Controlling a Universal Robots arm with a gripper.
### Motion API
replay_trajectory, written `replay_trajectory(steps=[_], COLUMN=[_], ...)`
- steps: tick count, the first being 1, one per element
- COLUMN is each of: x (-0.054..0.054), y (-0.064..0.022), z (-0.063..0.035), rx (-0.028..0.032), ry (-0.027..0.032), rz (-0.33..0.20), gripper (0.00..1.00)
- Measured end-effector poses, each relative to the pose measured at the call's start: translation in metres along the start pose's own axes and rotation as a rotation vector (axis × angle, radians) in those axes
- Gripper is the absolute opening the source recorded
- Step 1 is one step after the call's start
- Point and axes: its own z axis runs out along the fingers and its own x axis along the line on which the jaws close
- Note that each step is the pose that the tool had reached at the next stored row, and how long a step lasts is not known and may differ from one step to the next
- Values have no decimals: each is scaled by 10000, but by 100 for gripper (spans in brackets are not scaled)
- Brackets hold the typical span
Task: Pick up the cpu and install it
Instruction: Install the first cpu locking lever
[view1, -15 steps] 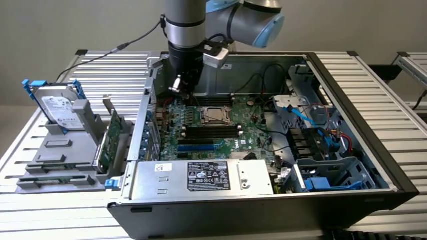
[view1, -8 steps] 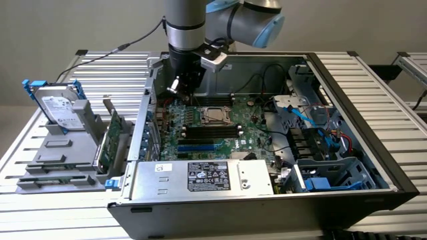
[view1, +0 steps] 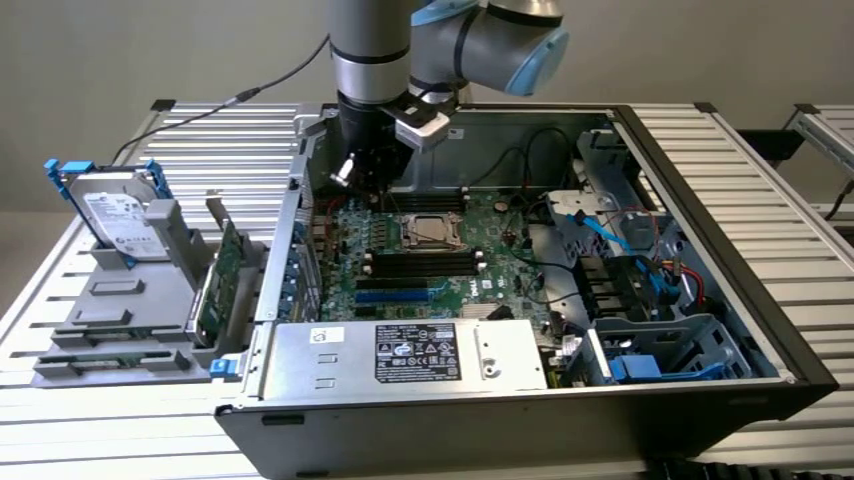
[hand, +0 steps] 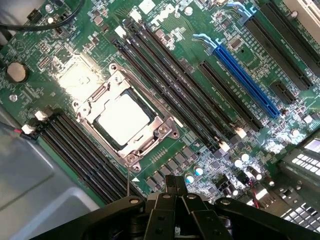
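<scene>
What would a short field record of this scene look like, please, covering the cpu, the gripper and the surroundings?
cpu: lies flat inside the socket frame on the motherboard, with memory slots on both sides
gripper: shut, nothing seen held, hanging over the motherboard, apart from the cpu
case: open, side panel off
hard drive: upright in a grey holder outside the case, at the exterior view's left
</scene>
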Motion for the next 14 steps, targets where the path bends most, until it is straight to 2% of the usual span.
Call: replay_trajectory(steps=[2,3,8,11,14], x=[-6,-9,-21,-26,-31], y=[-6,-9,-22,-28,-32], z=[-1,-2,-4,-5,-5], rx=[62,98,300,515,777], ry=[61,73,52,-62,-251], rz=[137,200,500,651,778], gripper=[11,11,11,11,11])
